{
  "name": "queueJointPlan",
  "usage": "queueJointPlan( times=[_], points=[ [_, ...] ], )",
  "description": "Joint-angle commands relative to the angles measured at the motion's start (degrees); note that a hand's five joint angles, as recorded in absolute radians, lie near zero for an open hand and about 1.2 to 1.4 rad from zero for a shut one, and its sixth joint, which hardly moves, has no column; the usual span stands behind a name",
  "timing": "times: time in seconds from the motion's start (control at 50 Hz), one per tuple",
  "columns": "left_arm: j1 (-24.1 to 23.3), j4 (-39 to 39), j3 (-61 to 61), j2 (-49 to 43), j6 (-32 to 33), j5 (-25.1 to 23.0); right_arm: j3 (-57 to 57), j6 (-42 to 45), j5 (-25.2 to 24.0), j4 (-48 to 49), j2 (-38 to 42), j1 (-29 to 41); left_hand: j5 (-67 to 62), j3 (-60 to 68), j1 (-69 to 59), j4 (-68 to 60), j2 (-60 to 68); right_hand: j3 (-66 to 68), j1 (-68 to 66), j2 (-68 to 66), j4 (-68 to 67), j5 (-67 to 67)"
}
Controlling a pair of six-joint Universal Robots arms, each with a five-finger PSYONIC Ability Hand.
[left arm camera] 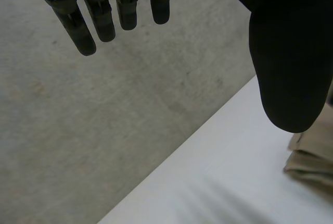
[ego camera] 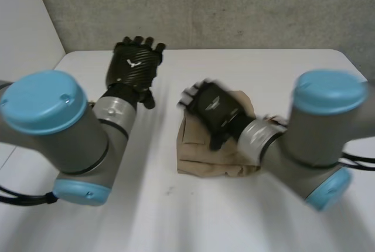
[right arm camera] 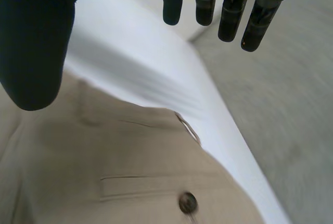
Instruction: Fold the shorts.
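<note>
Tan shorts [ego camera: 202, 157] are lying folded in a compact bundle on the white table [ego camera: 176, 217], with a pocket button [right arm camera: 188, 202] facing up. The right hand [ego camera: 214, 108] is hovering over them, fingers straight and gripping nothing. The left hand [ego camera: 136, 64] is hanging well apart near the table's far edge — its fingers are also straight and empty.

The head view looks down on the table [ego camera: 176, 217] from behind, while both close wrist views share the shorts [right arm camera: 130, 172].
</note>
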State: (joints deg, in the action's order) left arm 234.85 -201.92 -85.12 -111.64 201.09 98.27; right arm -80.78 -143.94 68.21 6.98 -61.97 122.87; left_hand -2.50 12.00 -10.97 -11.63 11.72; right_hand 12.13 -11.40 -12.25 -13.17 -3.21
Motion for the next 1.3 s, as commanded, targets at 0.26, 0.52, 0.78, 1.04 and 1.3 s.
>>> queueJointPlan(
  times=[0.26, 0.52, 0.78, 1.04, 1.3],
  points=[
    [-8.2, 13.9, 21.6, -19.1, -13.0, -8.2, 3.8, -23.3, 2.5, -11.5, 1.2, -14.2, -7.3, 7.8, -8.8, -8.2, 8.1, -2.1, 1.4, 2.2, 3.2, 3.2],
    [-6.3, 27.3, 30.3, -32.4, -11.3, -2.3, 8.8, -18.9, 6.9, -12.1, 13.9, -13.4, -7.0, 7.5, -8.5, -7.8, 7.7, -2.1, 1.4, 2.2, 3.2, 3.2],
    [-7.5, 29.1, 27.8, -15.9, -9.6, -1.2, 9.1, -15.8, 8.9, -11.1, -0.5, -13.2, -2.3, 2.8, -3.8, -3.1, 3.0, -2.1, 1.4, 2.2, 3.2, 3.2],
    [4.5, 35.9, 21.8, 13.5, -10.4, -0.8, 14.9, -22.8, 26.7, -18.1, -17.7, -14.4, -5.0, 5.5, -6.5, -5.8, 5.7, -2.1, 1.4, 2.2, 3.2, 3.2],
    [9.7, 42.4, 20.0, 15.7, -19.6, -7.0, 16.8, -21.0, 25.2, -23.1, -17.8, -14.1, 2.5, -2.0, 1.0, 1.6, -1.7, -2.1, 1.4, 2.2, 3.2, 3.2]
  ],
)
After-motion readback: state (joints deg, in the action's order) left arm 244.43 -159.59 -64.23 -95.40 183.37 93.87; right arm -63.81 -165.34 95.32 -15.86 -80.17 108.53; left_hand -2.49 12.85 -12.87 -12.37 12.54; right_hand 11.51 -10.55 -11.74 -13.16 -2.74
